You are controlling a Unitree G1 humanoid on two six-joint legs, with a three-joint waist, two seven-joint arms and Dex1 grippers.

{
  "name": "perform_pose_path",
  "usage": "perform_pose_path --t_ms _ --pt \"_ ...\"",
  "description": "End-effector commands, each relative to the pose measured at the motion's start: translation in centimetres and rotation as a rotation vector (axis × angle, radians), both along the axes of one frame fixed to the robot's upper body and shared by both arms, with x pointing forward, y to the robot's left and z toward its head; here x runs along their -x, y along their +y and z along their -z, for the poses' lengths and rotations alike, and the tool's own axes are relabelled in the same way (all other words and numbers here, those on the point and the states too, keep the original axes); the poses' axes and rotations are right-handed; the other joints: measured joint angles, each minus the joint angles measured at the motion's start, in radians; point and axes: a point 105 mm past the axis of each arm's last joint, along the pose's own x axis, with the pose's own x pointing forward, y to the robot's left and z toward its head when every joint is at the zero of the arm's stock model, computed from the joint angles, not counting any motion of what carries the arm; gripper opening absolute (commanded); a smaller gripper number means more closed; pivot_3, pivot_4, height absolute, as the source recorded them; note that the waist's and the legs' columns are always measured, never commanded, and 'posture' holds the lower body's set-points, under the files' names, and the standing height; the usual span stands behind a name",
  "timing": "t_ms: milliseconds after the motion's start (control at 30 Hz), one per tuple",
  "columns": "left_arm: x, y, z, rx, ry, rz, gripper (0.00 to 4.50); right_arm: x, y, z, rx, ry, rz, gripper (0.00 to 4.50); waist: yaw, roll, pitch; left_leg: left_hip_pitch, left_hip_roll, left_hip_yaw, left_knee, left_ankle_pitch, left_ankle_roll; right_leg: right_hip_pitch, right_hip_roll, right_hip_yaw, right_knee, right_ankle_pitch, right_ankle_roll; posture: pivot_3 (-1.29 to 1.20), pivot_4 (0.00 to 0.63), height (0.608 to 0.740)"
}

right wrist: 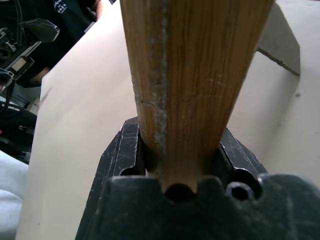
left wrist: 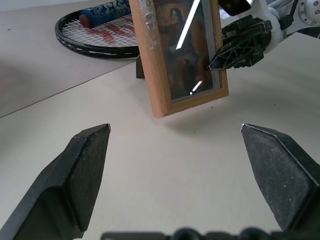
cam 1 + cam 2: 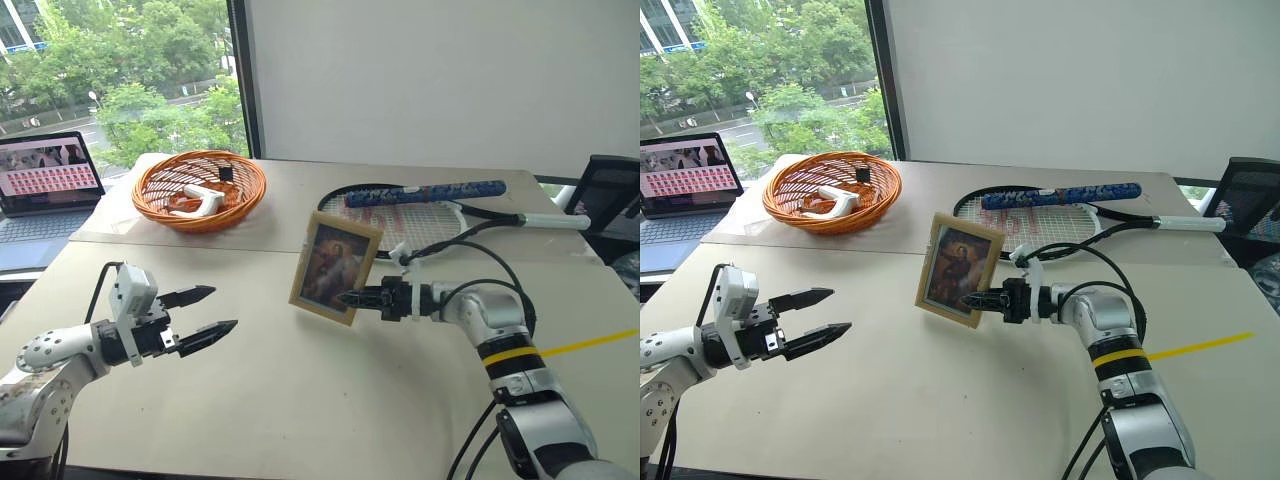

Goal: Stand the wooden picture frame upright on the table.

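Table (image 3: 300,420) bare ahead; right tool (image 3: 345,298) clamps picture frame (image 3: 335,267) edge.

Pale table (image 3: 300,400) under my fingers; beyond them lie a racket (image 3: 420,215), orange basket (image 3: 198,188) and laptop (image 3: 45,195).

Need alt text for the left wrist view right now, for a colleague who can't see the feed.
The wooden picture frame is held tilted just above the table, portrait facing the camera, the right end effector clamped on its edge. The left end effector's fingers are spread open in the foreground; a racket lies behind.
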Motion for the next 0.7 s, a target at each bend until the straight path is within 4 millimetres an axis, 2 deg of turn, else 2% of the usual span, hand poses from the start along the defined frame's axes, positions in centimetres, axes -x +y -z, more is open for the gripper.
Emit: perform_pose_path --t_ms 33,267,367,667,700 --pt "0.1 -0.1 -0.5 -0.034 -0.034 0.033 4.50 1.5 1.0 0.3 -0.011 0.033 -0.048 1.26 -0.002 0.000 0.000 0.000 0.000 0.000 0.000 0.000 0.000 0.000 0.000 0.000 0.000 0.000 0.000 0.00 0.150 0.723" --pt "0.0 -0.6 0.3 -0.068 -0.023 0.065 4.50 2.8 1.7 1.2 0.079 -0.029 -0.091 1.25 -0.004 0.000 0.000 0.000 0.000 0.000 0.000 0.000 0.000 0.000 0.000 0.000 0.000 0.000 0.000 0.00 0.150 0.723" --pt "-0.4 -0.7 0.2 -0.062 -0.027 0.064 4.50 2.7 1.8 1.7 0.182 -0.141 -0.095 1.24 -0.005 0.000 0.000 0.000 0.000 0.000 0.000 0.000 0.000 0.000 0.000 0.000 0.000 0.000 0.000 0.00 0.150 0.723" --pt "-1.1 -1.1 0.5 -0.069 -0.028 0.091 4.50 2.6 1.7 1.6 0.314 -0.287 -0.096 1.23 -0.006 0.000 0.000 0.001 0.000 0.000 0.001 0.000 0.000 0.001 0.000 0.000 0.000 0.000 0.000 0.00 0.150 0.723" --pt "-1.2 -1.1 0.5 -0.068 -0.028 0.094 4.50 2.4 1.6 1.3 0.313 -0.301 -0.082 1.73 -0.005 0.000 0.000 0.001 0.000 0.000 0.001 0.000 0.000 0.001 0.000 0.000 0.000 0.000 0.000 0.00 0.150 0.723"
